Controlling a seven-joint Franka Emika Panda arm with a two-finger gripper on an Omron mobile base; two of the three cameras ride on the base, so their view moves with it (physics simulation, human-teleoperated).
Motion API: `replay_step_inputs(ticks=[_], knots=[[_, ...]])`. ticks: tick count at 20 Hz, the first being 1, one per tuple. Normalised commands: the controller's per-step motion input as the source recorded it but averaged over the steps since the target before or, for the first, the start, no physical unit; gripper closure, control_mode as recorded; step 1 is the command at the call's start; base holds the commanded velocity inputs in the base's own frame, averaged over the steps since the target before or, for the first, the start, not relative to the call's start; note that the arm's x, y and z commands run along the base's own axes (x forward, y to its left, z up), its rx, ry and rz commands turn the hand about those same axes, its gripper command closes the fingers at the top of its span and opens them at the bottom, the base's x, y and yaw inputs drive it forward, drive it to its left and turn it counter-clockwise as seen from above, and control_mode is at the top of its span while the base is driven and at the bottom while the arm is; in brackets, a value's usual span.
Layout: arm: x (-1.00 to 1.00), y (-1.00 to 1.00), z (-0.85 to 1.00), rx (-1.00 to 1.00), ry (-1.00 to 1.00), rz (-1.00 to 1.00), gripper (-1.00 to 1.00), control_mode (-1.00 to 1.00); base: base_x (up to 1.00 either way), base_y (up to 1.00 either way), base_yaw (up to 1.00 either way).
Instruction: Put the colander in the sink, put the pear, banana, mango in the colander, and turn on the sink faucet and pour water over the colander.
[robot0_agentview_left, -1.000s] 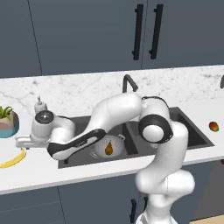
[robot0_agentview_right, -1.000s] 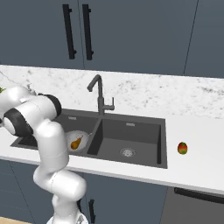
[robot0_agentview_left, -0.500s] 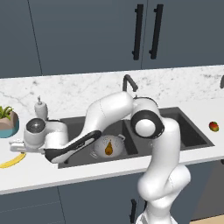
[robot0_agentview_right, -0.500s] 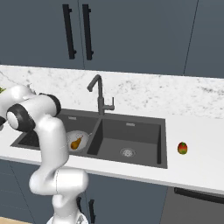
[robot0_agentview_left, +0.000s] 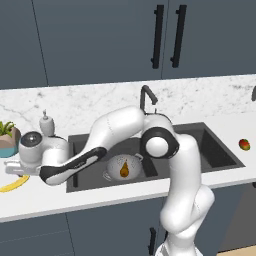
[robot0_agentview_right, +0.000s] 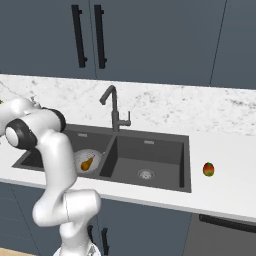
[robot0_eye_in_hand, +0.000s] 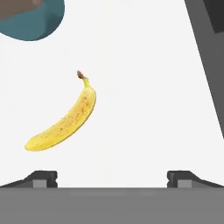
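Observation:
The colander (robot0_agentview_left: 116, 165) sits in the left basin of the sink (robot0_agentview_left: 210, 145) with the pear (robot0_agentview_left: 124, 171) inside it; both also show as colander (robot0_agentview_right: 95, 157) and pear (robot0_agentview_right: 86, 163) from the right. On the white counter left of the sink lies the banana (robot0_agentview_left: 11, 185), long and yellow, apart from the fingers. My gripper (robot0_agentview_left: 17, 171) hangs over it, open and empty; in the hand view the banana (robot0_eye_in_hand: 63, 120) lies left of centre above the gripper (robot0_eye_in_hand: 112, 178). The mango (robot0_agentview_left: 244, 145) (robot0_agentview_right: 209, 169) rests on the counter right of the sink. Behind the basins stands the faucet (robot0_agentview_left: 145, 96) (robot0_agentview_right: 114, 107).
A teal plant pot (robot0_agentview_left: 7, 141) (robot0_eye_in_hand: 30, 17) stands just beyond the banana, and a white soap dispenser (robot0_agentview_left: 46, 125) stands at the sink's left rear corner. The sink's dark edge (robot0_eye_in_hand: 209, 52) runs to the right of the hand. Dark cabinets hang above the counter.
The arm has edged a little further left above the counter's left end, bringing the hand over the banana. The gripper has stayed open. The fruits have not moved.

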Motion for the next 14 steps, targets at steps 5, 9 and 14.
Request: replay_step_inputs(ticks=[5, 9, 14], knots=[[0.2, 0.07, -0.07, 0.0, 0.0, 0.0, -1.0, -1.0, 0.0, 0.0, 0.0], [0.23, 0.13, -0.04, 0.0, 0.0, 0.0, -1.0, -1.0, 0.0, 0.0, 0.0], [0.16, 0.14, -0.14, 0.0, 0.0, 0.0, -1.0, -1.0, 0.0, 0.0, 0.0]])
